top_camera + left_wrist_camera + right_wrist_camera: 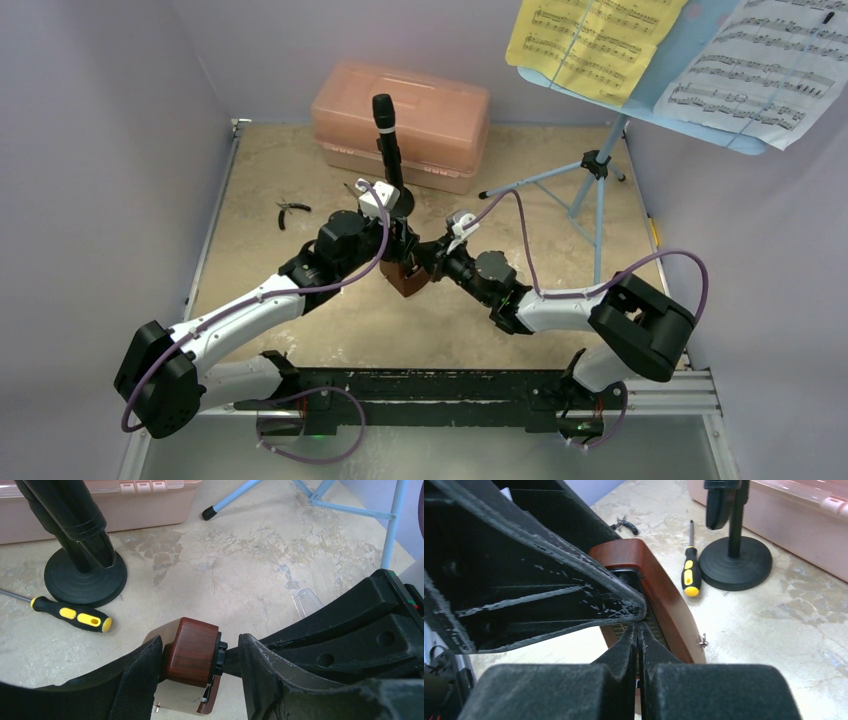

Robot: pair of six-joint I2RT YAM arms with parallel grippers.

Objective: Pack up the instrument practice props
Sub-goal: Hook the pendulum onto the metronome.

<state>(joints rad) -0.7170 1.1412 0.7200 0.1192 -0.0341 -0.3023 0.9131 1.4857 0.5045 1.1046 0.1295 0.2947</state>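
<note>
The brown wooden metronome (pixel 405 276) sits mid-table between both grippers. In the left wrist view my left gripper (pixel 200 645) is open and straddles the metronome (pixel 192 652). Its left pad (pixel 135 680) touches the wood and its right finger (pixel 260 670) stands apart. My right gripper (pixel 638 627) is shut, its tips against the metronome's open front face (pixel 659 605), reaching in between the wood and my left gripper's right finger. The black microphone (pixel 387 140) stands upright on its round base (pixel 85 575). The light-blue music stand (pixel 597 170) holds yellow (pixel 590 40) and white (pixel 760 70) pages.
The pink translucent case (pixel 400 120) lies closed at the back, behind the microphone. A yellow-and-black screwdriver (pixel 75 616) lies by the microphone's base. Pliers (pixel 290 210) lie to the left. A small clear plastic piece (pixel 306 600) lies on the table. Walls stand left and right.
</note>
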